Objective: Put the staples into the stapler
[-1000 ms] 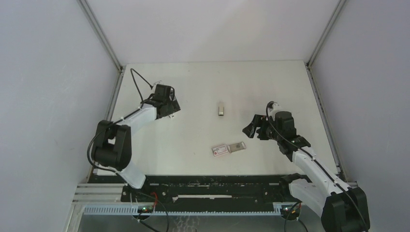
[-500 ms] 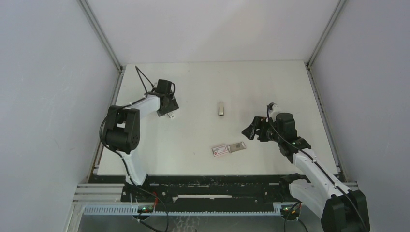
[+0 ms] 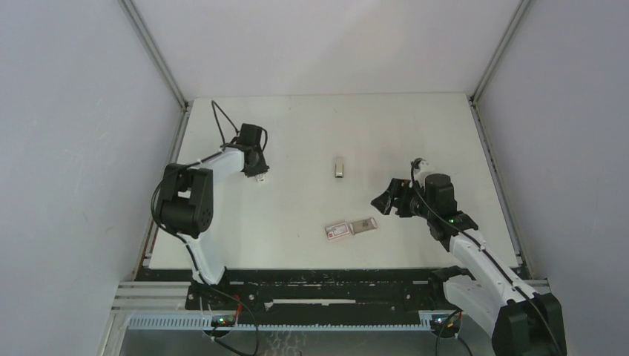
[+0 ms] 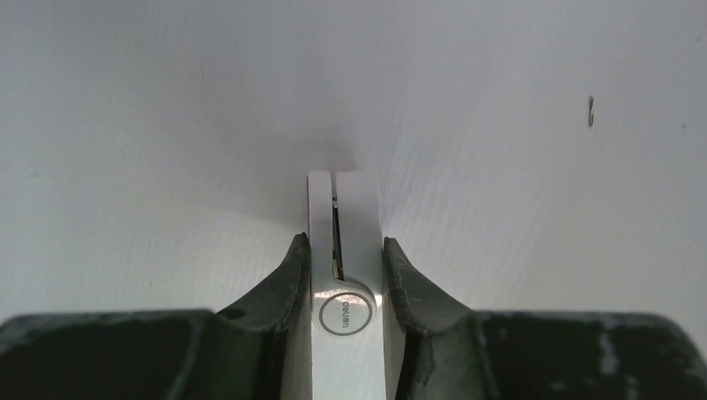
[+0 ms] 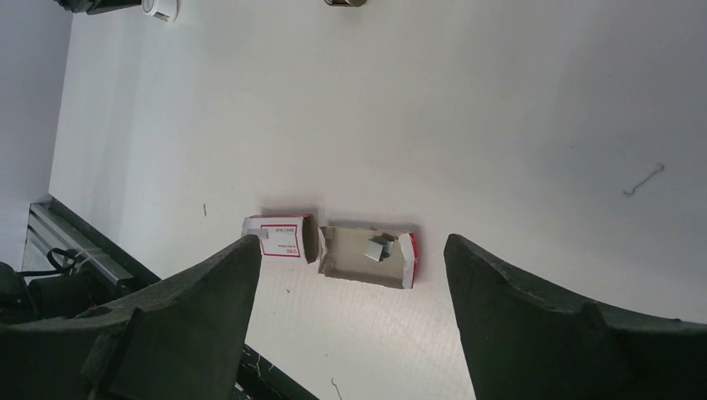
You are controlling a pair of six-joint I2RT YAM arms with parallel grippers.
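White stapler pinched in left claw; silvery staples mid-table.

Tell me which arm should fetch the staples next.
Right. The right gripper is open, empty and nearer the staples; the left gripper is clamped on the stapler.

The left arm is folded sharply at the elbow and reaches forward and slightly inward, its hand low, fingers pinched onto the stapler. The right arm stretches forward and inward, its hand spread wide, holding nothing.
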